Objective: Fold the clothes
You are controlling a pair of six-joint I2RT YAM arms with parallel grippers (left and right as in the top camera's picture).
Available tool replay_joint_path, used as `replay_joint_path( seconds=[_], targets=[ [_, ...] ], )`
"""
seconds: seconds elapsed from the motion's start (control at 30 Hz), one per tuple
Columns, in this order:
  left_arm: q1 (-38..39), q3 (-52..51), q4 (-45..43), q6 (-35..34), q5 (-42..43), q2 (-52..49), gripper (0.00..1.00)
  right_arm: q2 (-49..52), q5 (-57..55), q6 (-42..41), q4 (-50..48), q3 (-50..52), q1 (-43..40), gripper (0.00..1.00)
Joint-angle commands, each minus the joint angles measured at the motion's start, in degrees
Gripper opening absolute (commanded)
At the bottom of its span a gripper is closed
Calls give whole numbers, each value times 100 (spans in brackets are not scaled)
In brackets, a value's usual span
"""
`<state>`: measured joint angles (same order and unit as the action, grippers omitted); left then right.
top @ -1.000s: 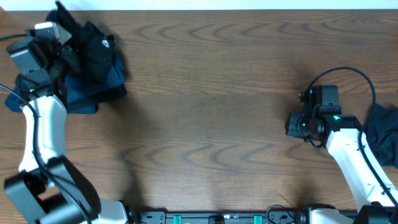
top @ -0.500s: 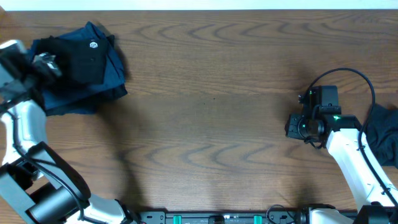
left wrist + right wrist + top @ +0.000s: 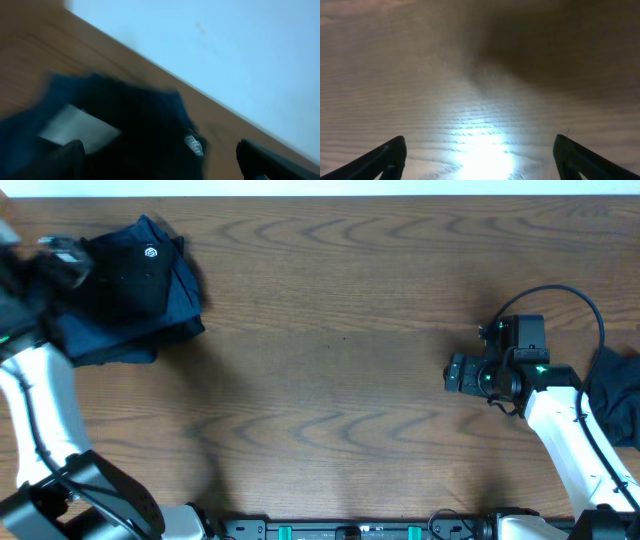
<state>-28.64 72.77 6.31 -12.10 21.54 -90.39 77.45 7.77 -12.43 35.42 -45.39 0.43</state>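
Here, the navy and black clothes pile point(image 3: 135, 285) lies at ten o'clock on the worktop point(image 3: 330, 360), likely parked clear of the folding space, the left gripper point(image 3: 62, 252) spread empty beside it, the right gripper point(image 3: 455, 373) spread empty near another dark garment point(image 3: 615, 395) at four o'clock.

Even overhead light, blurred left wrist, table point(image 3: 480, 145) glare

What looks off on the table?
Nothing spilled or damaged. The clothes pile at the far-left corner is rumpled, navy edges sticking out under the black piece. Another dark garment lies apart at the right edge, partly out of frame.
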Motion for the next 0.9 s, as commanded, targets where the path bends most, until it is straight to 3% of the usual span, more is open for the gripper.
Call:
replay_joint_path(
  seconds=[0.0,0.2,0.3,0.43,0.67,0.87],
  targets=[
    [769,61,365,590,-205,-15,98,-68,214,26,-188,-79,-37,96],
    [2260,61,1657,1001,-1150,-15,98,-68,184,50,-874,-79,-42,99],
    [2728,61,2299,992,-1215,-15,98,-68,-20,275,-1246,-92,-44,99],
    [2986,116,3324,994,-1215,109,98,-83,-608,293,-914,-514,-103,99],
    [3018,122,4734,1012,-1423,1115,98,-474,-629,461,2,-1576,-337,99],
    [3357,-120,5051,994,-1801,2465,98,-1506,-675,426,476,-1628,-385,99]
  ],
)
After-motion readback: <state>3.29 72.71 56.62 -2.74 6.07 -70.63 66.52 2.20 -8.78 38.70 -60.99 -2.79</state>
